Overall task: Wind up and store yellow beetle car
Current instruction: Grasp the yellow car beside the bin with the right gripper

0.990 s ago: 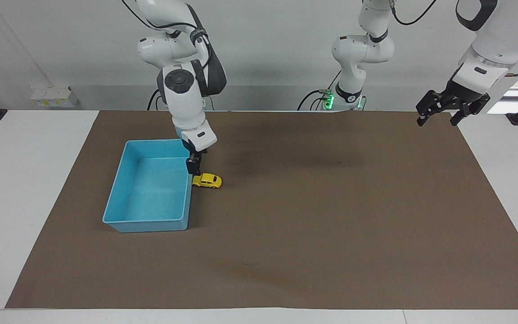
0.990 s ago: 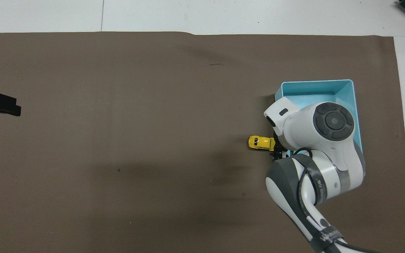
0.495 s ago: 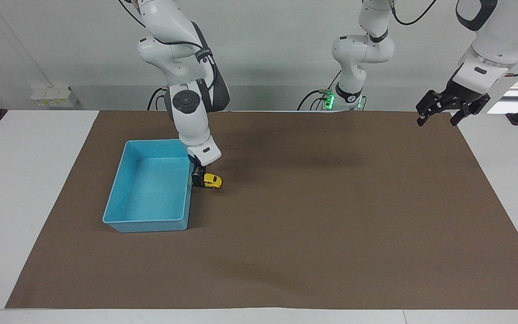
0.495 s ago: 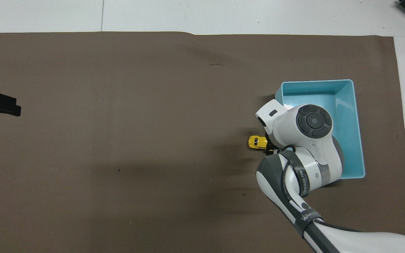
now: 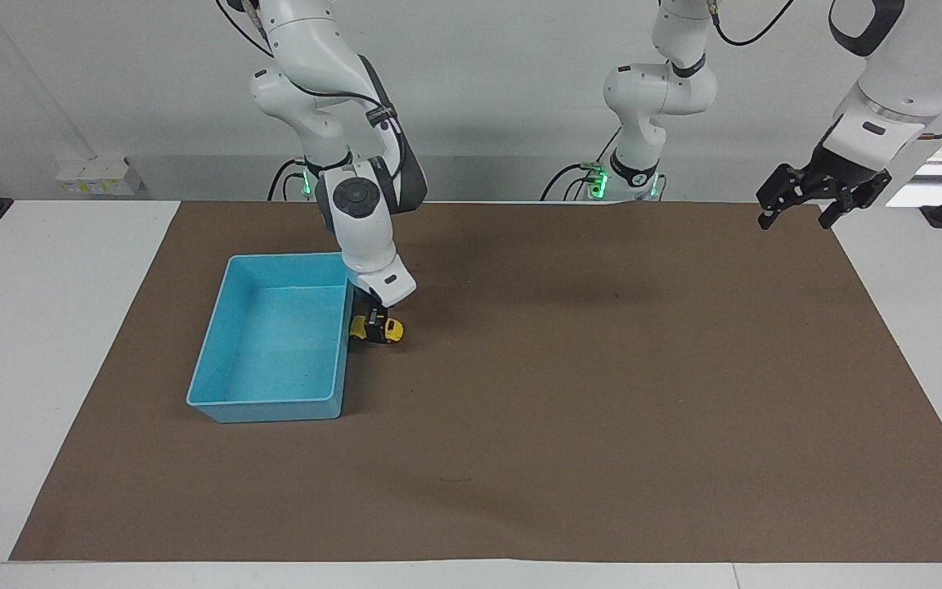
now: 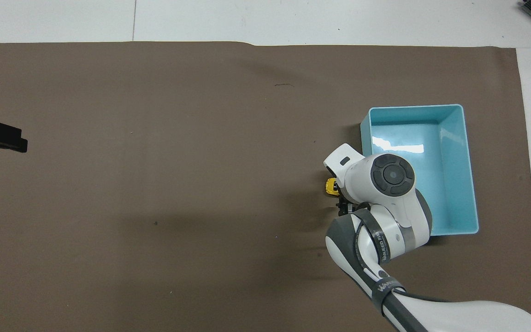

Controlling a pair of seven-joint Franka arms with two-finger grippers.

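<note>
Now right tool [image 5: 374,326] straddles yellow beetle car [image 5: 392,329].

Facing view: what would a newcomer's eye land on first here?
Most striking is the light blue tray on the brown mat, toward the right arm's end of the table. Right beside it, the right gripper is down over the yellow beetle car, its fingers straddling the tiny toy on the mat. The left gripper waits open in the air over the mat's corner at the left arm's end.
</note>
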